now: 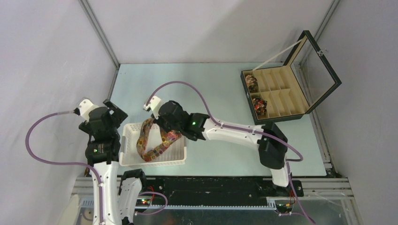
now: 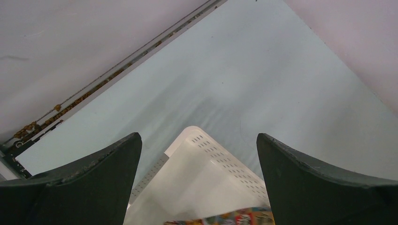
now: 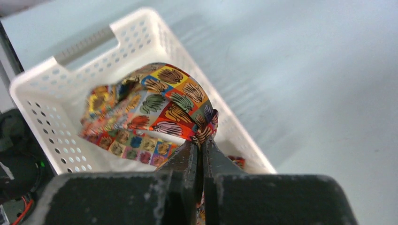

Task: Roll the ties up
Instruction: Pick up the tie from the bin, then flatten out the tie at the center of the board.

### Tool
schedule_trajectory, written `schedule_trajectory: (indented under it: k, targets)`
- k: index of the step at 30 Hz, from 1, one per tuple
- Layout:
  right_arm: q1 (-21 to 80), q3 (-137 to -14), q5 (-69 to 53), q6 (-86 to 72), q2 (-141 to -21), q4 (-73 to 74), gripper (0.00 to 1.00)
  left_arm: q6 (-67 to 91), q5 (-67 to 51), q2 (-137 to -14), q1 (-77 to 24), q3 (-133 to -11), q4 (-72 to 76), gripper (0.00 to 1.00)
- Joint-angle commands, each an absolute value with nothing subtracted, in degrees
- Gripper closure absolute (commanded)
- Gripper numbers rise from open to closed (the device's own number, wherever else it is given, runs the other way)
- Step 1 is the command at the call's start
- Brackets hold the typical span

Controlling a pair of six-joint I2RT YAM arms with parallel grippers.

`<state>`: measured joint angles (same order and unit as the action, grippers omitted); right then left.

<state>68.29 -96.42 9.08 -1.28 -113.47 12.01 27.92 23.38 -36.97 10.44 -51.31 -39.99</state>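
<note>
A multicoloured tie point(image 1: 155, 143) with red, orange and yellow patterned squares lies looped in the white basket point(image 1: 152, 164). My right gripper point(image 3: 202, 140) is shut on a bunched fold of this tie point(image 3: 164, 101), pinching it just above the basket's point(image 3: 56, 70) inside. Seen from the top, the right gripper point(image 1: 157, 121) hangs over the basket's far edge. My left gripper point(image 2: 199, 140) stands wide open over the basket's far left corner point(image 2: 206, 159) with nothing between its fingers; a strip of tie point(image 2: 234, 219) shows at the bottom edge. Two coiled ties point(image 1: 252, 83) point(image 1: 259, 105) sit in the black box.
The black compartmented box point(image 1: 281, 91) stands at the back right with its glass lid point(image 1: 324, 65) raised. The left gripper point(image 1: 115, 112) is beside the basket's left end. Metal frame rails run along the table's left and right edges.
</note>
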Motion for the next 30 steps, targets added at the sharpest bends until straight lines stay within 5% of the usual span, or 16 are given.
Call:
schedule_trajectory:
  k: [1,20,30]
  targets:
    - [68.4,-99.7,15.9,2.0,-106.1,10.7,1.0,28.4,24.1,-36.4,11.2,-51.0,-39.2,0.0]
    - [62.5,-98.2,25.9,6.4,-84.8,14.5,1.0,27.8,22.1,-33.9,12.0,-50.3,-37.5,0.0]
    - [58.0,-94.0,32.4,5.3,-74.4,20.1,1.0,28.4,2.9,-33.9,12.0,-46.6,-30.0,0.0]
